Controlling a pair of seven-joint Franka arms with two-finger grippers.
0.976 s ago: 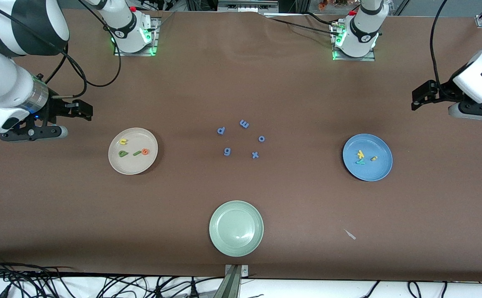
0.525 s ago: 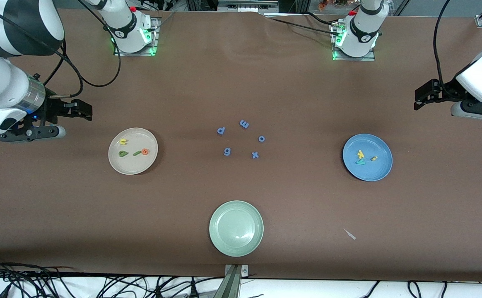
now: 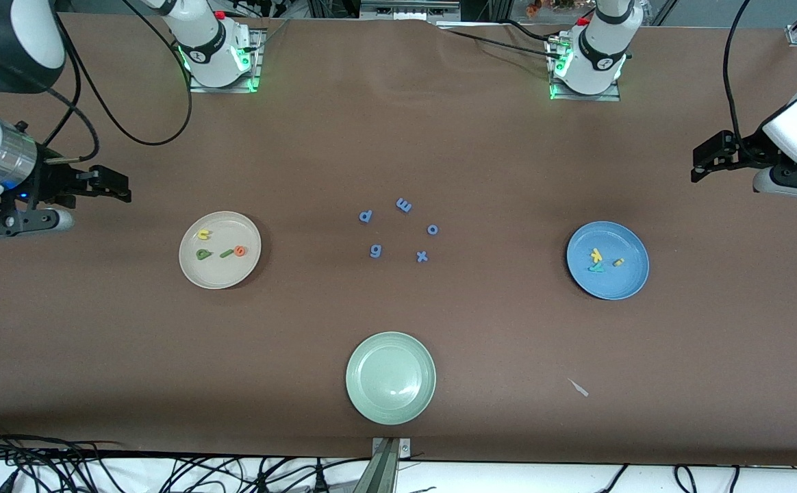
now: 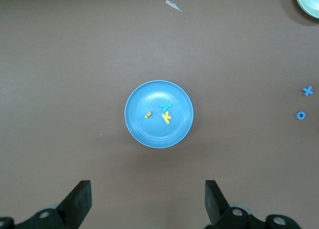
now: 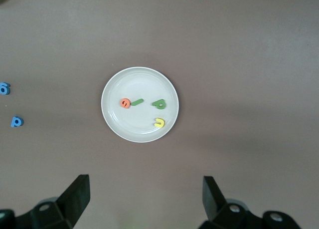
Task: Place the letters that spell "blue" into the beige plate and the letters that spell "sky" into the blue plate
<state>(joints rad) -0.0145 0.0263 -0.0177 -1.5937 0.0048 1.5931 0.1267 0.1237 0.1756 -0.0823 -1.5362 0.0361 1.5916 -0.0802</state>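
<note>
Beige plate and blue plate hold their letters, five blue letters between them; both jaws wide open, empty.

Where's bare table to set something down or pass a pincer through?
Bare stretches lie between the beige plate and the blue loose letters, between those letters and the blue plate, and on either side of the green plate. Crowded only at the letter cluster and inside the two filled plates.

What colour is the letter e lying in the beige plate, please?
Orange; the letter e in the beige plate shows best in the right wrist view.
</note>
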